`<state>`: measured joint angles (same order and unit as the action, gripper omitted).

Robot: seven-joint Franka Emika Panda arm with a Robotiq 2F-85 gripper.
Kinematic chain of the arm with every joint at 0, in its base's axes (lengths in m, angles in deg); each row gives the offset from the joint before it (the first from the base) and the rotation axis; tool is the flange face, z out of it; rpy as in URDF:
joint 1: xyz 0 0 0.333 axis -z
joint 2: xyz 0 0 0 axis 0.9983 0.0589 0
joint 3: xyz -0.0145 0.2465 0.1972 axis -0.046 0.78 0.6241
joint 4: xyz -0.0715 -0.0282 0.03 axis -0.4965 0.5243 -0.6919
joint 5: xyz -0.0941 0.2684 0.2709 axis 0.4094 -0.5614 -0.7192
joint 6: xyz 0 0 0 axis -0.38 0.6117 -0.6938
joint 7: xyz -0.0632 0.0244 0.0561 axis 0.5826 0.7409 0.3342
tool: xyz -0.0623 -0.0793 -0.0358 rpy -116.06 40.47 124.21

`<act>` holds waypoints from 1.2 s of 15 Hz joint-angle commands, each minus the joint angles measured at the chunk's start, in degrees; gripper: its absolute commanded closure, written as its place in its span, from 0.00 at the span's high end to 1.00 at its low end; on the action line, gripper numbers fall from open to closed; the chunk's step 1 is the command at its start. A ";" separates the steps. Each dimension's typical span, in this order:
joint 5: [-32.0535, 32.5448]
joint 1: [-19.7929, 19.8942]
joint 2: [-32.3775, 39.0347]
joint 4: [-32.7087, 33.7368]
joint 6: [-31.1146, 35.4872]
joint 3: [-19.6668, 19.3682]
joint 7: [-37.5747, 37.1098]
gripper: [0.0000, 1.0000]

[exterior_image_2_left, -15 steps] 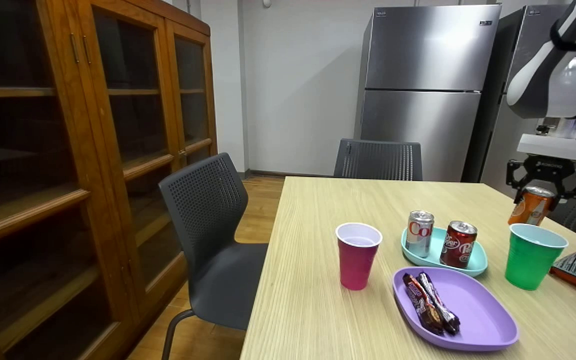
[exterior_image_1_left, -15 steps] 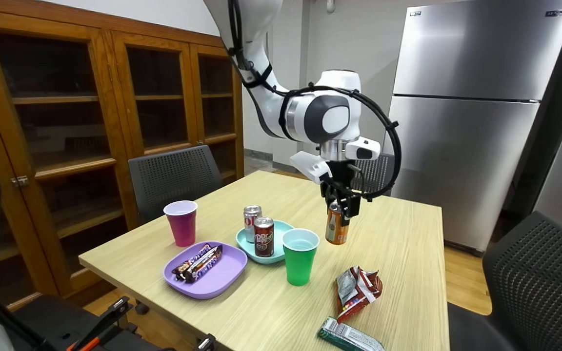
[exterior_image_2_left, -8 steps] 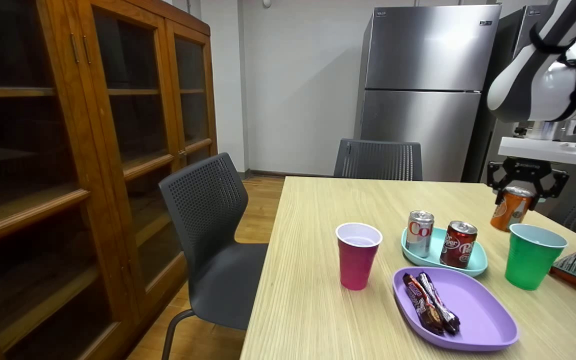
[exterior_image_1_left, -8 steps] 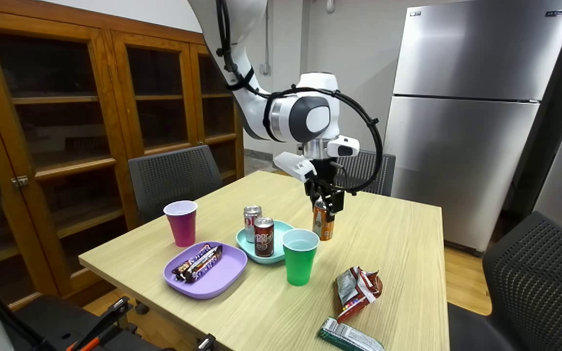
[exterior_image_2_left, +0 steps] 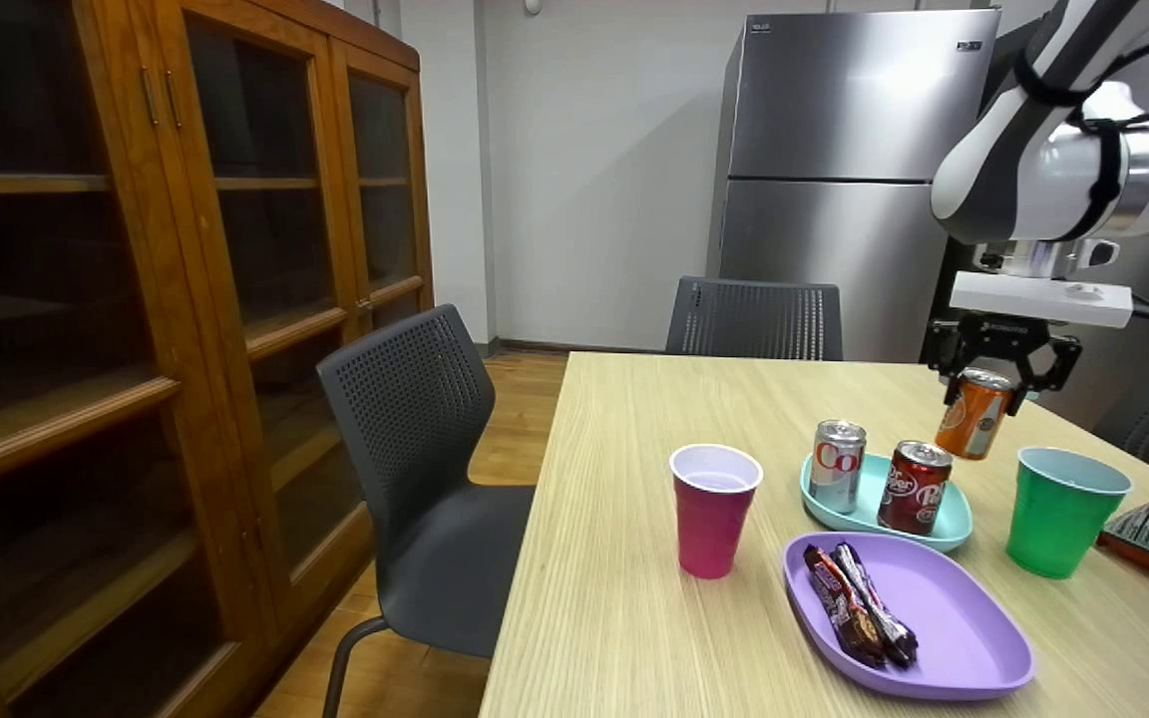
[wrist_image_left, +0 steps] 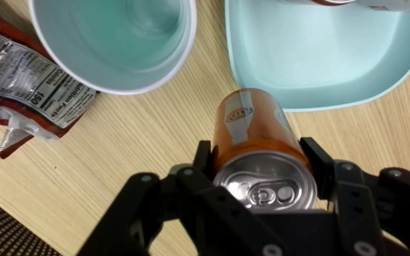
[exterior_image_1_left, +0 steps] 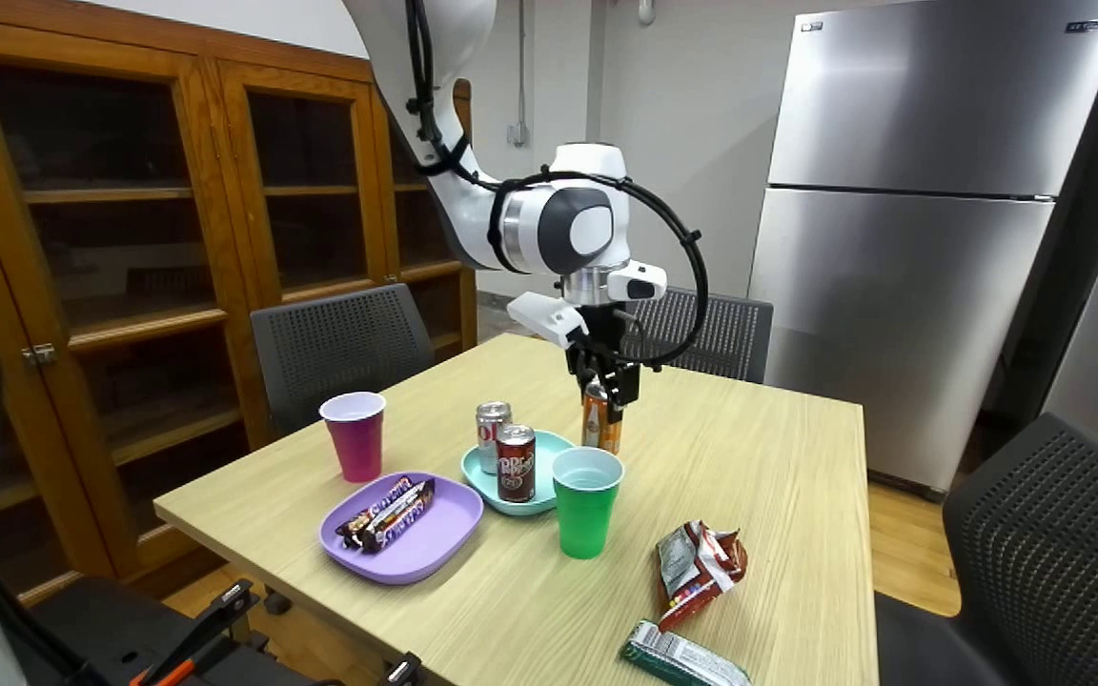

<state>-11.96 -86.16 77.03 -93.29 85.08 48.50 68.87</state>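
My gripper [wrist_image_left: 257,153] is shut on an orange can [wrist_image_left: 255,121], with one black finger on each side near its silver top. In both exterior views the gripper [exterior_image_1_left: 608,398] [exterior_image_2_left: 983,397] holds the can [exterior_image_1_left: 599,429] [exterior_image_2_left: 973,424] slightly tilted, seemingly a little above the table. The can is beside the teal plate [wrist_image_left: 319,53] [exterior_image_2_left: 956,514], overlapping its near edge in the wrist view. A silver can [exterior_image_1_left: 489,440] [exterior_image_2_left: 837,467] and a dark red can [exterior_image_1_left: 516,467] [exterior_image_2_left: 914,489] stand on that plate. A green cup [exterior_image_1_left: 585,510] [wrist_image_left: 119,39] stands near the plate.
A purple plate [exterior_image_1_left: 449,534] [exterior_image_2_left: 973,638] holds two candy bars [exterior_image_1_left: 387,519]. A magenta cup [exterior_image_1_left: 358,448] stands nearby. A red snack bag [exterior_image_1_left: 697,567] and a green wrapper [exterior_image_1_left: 682,657] lie near the table's front. Chairs [exterior_image_1_left: 344,353] [exterior_image_2_left: 754,319] stand around the table [exterior_image_1_left: 768,448].
The arm has carried the orange can leftward in both exterior views, nearer to the teal plate. The gripper has stayed shut on it. The other things have not moved.
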 commanded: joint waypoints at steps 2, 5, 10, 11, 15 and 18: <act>1.75 -1.42 -1.11 0.05 -1.62 0.76 -3.66 0.39; 2.08 -2.60 -0.33 0.40 -1.98 0.84 -5.10 0.39; 1.88 -3.55 1.79 1.18 -1.70 1.31 -6.54 0.39; 1.45 -3.51 2.40 1.54 -1.74 1.46 -6.83 0.39; 0.99 -3.56 3.79 2.02 -2.05 1.56 -7.55 0.39; 0.88 -3.57 4.22 1.86 -1.61 1.52 -7.77 0.39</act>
<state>-11.71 -89.70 81.12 -92.68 84.63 49.79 63.14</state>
